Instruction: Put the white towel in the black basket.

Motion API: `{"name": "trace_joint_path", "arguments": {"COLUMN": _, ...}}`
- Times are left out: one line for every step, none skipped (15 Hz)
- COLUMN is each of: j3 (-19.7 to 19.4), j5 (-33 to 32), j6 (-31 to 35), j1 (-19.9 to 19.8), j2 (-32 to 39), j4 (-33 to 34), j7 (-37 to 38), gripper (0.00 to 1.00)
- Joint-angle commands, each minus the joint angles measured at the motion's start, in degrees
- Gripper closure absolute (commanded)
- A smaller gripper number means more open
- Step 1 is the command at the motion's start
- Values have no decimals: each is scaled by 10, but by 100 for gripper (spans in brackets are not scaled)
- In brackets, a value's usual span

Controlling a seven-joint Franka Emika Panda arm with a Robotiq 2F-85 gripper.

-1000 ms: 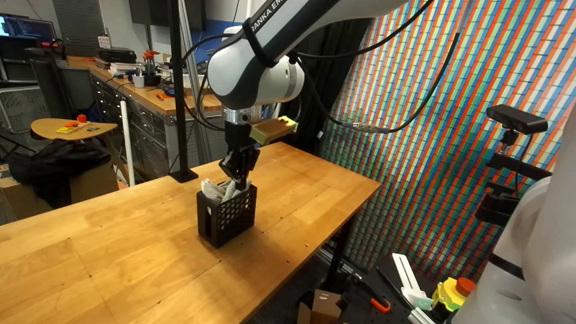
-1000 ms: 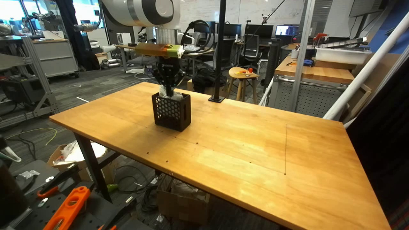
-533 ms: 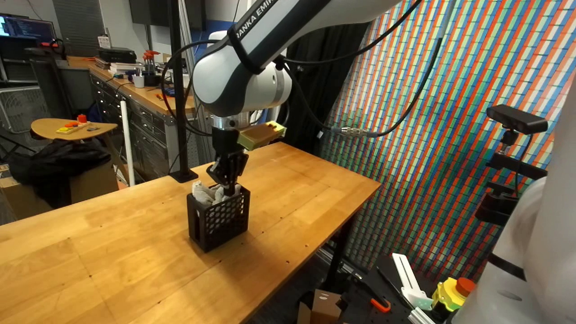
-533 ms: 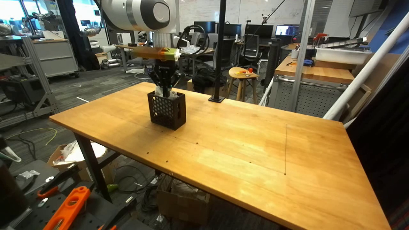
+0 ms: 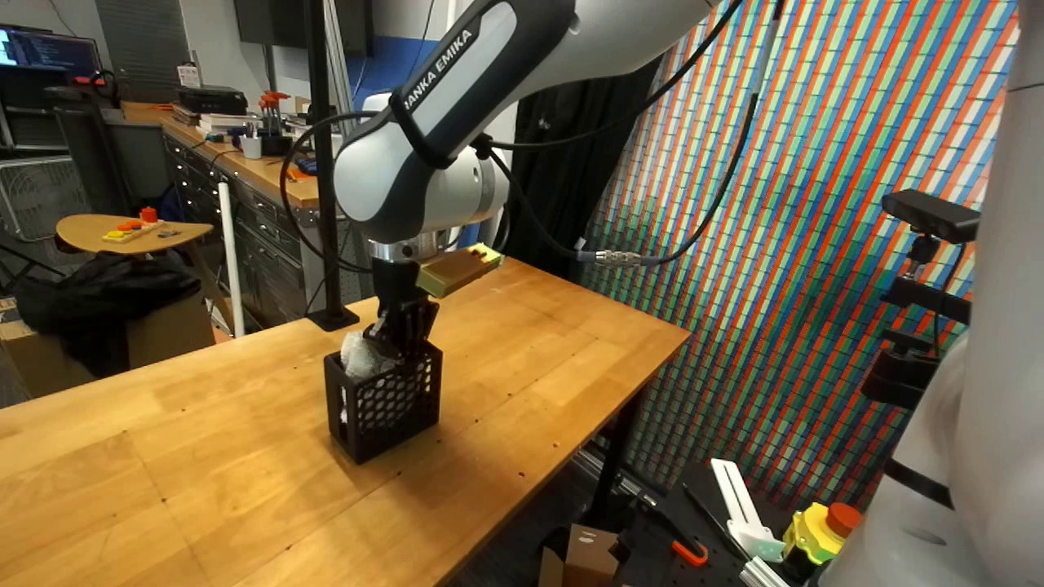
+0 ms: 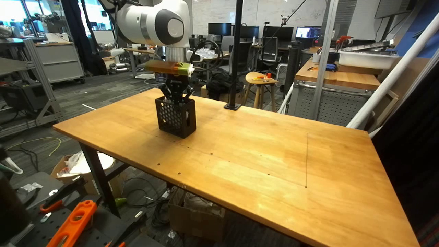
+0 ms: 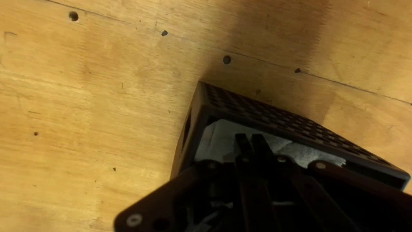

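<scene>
The white towel [image 5: 361,359] bunches inside the black basket [image 5: 359,436] and bulges above its rim at one end. The basket stands upright on the wooden table; it also shows in an exterior view [image 6: 173,128]. My gripper [image 5: 408,346] points straight down with its fingers inside the basket, hidden behind the wall in both exterior views. In the wrist view, my fingertips [image 7: 249,137] are nearly together against the spread towel [image 7: 222,137]. I cannot tell whether any cloth is pinched between them. The gripper body hides part of the towel.
The wooden table [image 5: 245,456] carries a black upright post [image 5: 330,314] at its far edge, close to the arm and its cables. A small table [image 5: 134,232] and a workbench stand beyond. A camera on a mount [image 5: 934,216] is near the robot base.
The basket has slid along the table with my gripper, leftward in both exterior views. My gripper has moved lower into the basket, and much of the towel has sunk below the rim.
</scene>
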Motion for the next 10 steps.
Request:
{"name": "trace_joint_path", "arguments": {"j3": 7, "j5": 21, "j6": 18, "j1": -5, "j2": 34, "j4": 10, "j7": -17, "gripper": 97}}
{"name": "trace_joint_path", "arguments": {"j3": 8, "j5": 22, "j6": 21, "j1": -4, "j2": 40, "j4": 10, "j7": -17, "gripper": 97}}
{"name": "trace_joint_path", "arguments": {"j3": 9, "j5": 24, "j6": 22, "j1": -4, "j2": 44, "j4": 9, "j7": -16, "gripper": 95}}
{"name": "trace_joint_path", "arguments": {"j3": 10, "j5": 23, "j6": 22, "j1": -4, "j2": 46, "j4": 9, "j7": -14, "gripper": 84}}
{"name": "trace_joint_path", "arguments": {"j3": 11, "j5": 26, "j6": 21, "j1": -6, "j2": 41, "j4": 6, "j7": -14, "gripper": 67}}
{"name": "trace_joint_path", "arguments": {"j3": 11, "j5": 27, "j6": 21, "j1": -7, "j2": 38, "j4": 4, "j7": -14, "gripper": 62}}
{"name": "trace_joint_path", "arguments": {"j3": 9, "j5": 25, "j6": 19, "j1": -6, "j2": 32, "j4": 1, "j7": -12, "gripper": 54}}
{"name": "trace_joint_path", "arguments": {"j3": 8, "j5": 23, "j6": 19, "j1": -7, "j2": 28, "j4": -1, "j7": -11, "gripper": 48}}
{"name": "trace_joint_path", "arguments": {"j3": 6, "j5": 20, "j6": 17, "j1": -7, "j2": 23, "j4": -2, "j7": -9, "gripper": 42}}
{"name": "trace_joint_path", "arguments": {"j3": 4, "j5": 17, "j6": 16, "j1": -7, "j2": 18, "j4": -3, "j7": -7, "gripper": 34}}
